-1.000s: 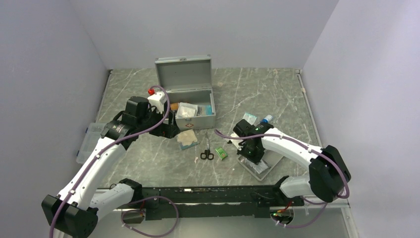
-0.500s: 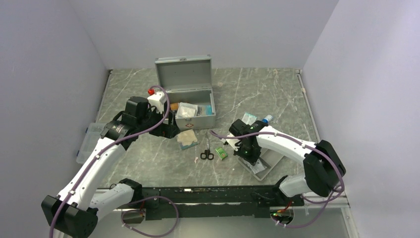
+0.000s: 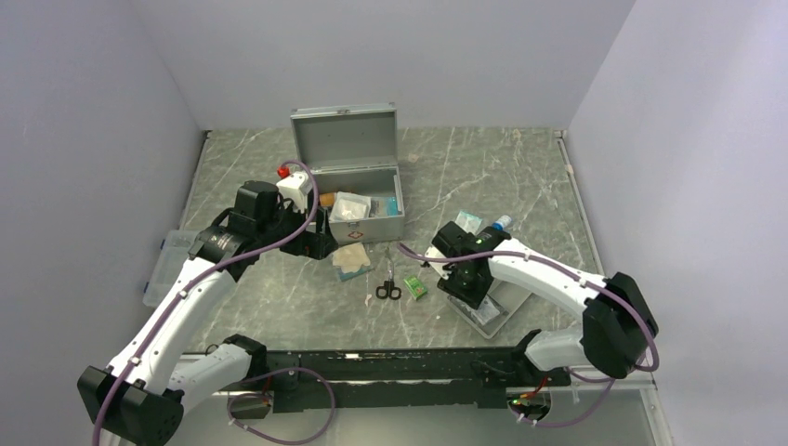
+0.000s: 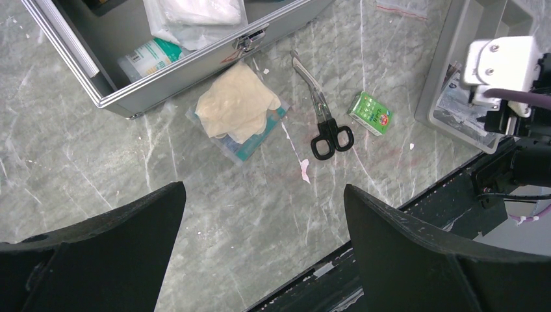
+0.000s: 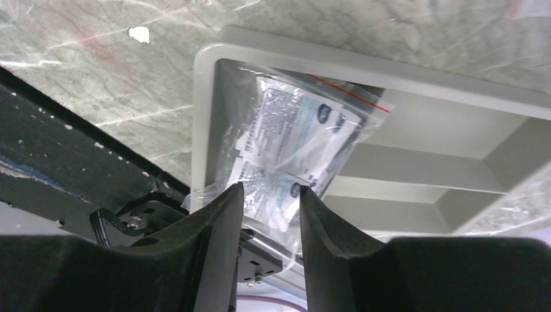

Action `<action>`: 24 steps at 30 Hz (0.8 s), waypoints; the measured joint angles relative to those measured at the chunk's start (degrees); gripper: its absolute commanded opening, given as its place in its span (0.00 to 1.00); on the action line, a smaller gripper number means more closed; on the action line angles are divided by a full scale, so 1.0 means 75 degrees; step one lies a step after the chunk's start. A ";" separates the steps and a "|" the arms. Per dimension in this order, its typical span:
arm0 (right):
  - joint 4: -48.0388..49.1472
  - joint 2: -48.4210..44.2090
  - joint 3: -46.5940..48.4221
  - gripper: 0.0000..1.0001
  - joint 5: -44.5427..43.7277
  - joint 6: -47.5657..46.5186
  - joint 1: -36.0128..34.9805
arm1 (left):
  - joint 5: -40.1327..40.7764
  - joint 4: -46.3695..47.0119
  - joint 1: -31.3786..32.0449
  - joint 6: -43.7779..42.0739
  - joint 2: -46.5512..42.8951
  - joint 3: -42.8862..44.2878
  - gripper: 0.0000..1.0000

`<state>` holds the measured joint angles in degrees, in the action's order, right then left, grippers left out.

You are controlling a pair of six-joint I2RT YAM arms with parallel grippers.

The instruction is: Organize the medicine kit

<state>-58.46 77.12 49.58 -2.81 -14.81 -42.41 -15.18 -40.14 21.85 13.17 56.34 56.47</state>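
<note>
- Fingers first, in the top external view: found the left gripper [image 3: 316,243] spread wide and holding nothing, hovering just left of the medicine kit [image 3: 344,139]. Found the right gripper [image 3: 463,282] low over the grey divided tray [image 3: 497,318], well apart from the kit.
- Saw the kit at the middle rear of the table [image 3: 483,167], lid upright, a few items inside.
- Judged it rigid metal, probably the heaviest thing present, smooth-walled and likely slippery to pinch. Reckoned the lid's top edge, or the thin front rim, the best hold.
- From the left wrist: saw both black fingers [image 4: 97,247] wide apart over bare marble, with the kit's front corner and latch [image 4: 250,40] beyond. Noted a glove packet [image 4: 237,110] just beside that wall, with scissors [image 4: 321,117] and a small green box [image 4: 370,112] near.
- From the right wrist: saw the fingers [image 5: 208,247] partly parted, not clenched, with a clear bag of sachets [image 5: 292,130] showing through the gap, lying in the tray's end compartment. Could not tell whether either pad touched it.
</note>
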 measured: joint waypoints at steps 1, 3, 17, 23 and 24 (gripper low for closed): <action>-0.0006 -0.0099 0.0029 0.46 -0.0055 0.0000 0.0000 | 0.0000 0.0000 0.0000 0.0000 0.0000 0.0000 0.99; -0.0009 -0.0297 0.0140 0.51 -0.0204 0.0017 0.0000 | 0.0000 0.0000 0.0000 0.0000 0.0000 0.0003 1.00; 0.0533 -0.2049 0.2052 1.00 -0.1588 0.1725 0.0000 | -0.0169 0.0038 0.0169 -0.0035 0.0000 -0.0047 0.99; 0.0603 -0.2946 0.2034 1.00 -0.2209 0.3672 0.0009 | -0.0108 0.0079 0.1230 0.0009 0.0052 -0.0111 0.99; 0.0603 -0.3019 0.1996 1.00 -0.2294 0.3949 0.0009 | -0.0085 0.0090 0.1483 0.0032 0.0105 -0.0108 0.99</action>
<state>-53.93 54.48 64.55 -20.01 14.81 -42.35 -15.81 -39.46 32.97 13.41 57.12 55.66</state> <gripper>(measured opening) 0.997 0.994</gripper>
